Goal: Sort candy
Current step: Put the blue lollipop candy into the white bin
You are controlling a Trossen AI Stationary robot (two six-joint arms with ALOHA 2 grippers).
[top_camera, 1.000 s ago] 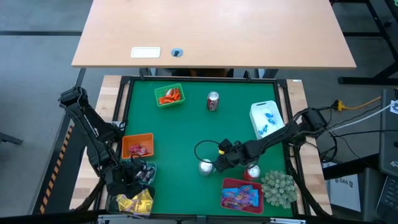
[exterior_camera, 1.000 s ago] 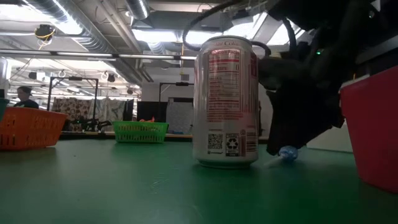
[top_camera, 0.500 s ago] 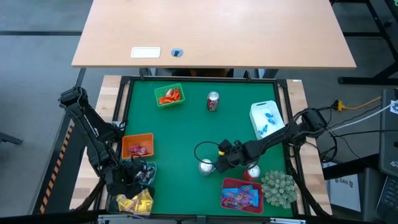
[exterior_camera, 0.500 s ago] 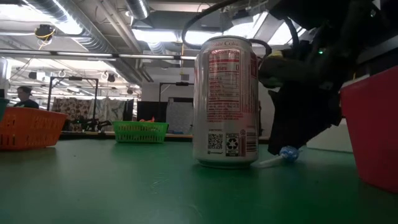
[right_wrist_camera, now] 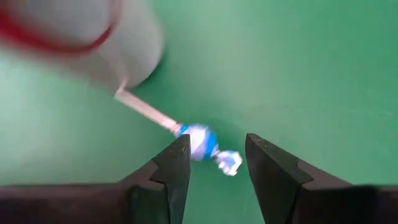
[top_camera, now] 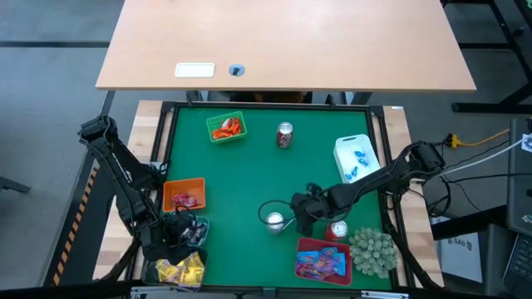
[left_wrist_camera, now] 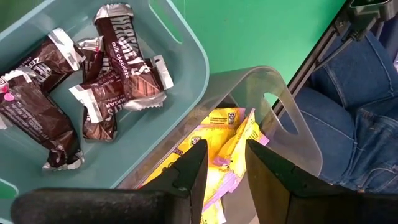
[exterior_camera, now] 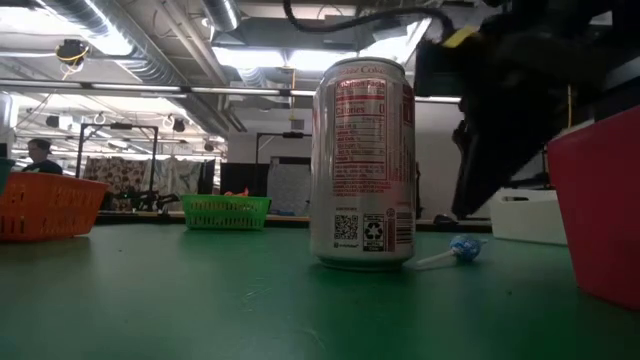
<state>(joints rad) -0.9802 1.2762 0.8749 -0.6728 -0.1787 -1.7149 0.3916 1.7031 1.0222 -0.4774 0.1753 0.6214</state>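
Green table mat point(top_camera: 241, 178), high view, centre frame. Right gripper point(right_wrist_camera: 216, 163): lower centre-right, beside a drink can point(top_camera: 275, 221), fingers apart, above a blue lollipop point(right_wrist_camera: 198, 140) lying on the mat, not gripped. Left gripper point(left_wrist_camera: 225, 163): lower left, fingers apart, above a teal bin point(left_wrist_camera: 186, 46) of chocolate bars point(left_wrist_camera: 127, 59) and a clear bin of yellow candy point(left_wrist_camera: 231, 134).
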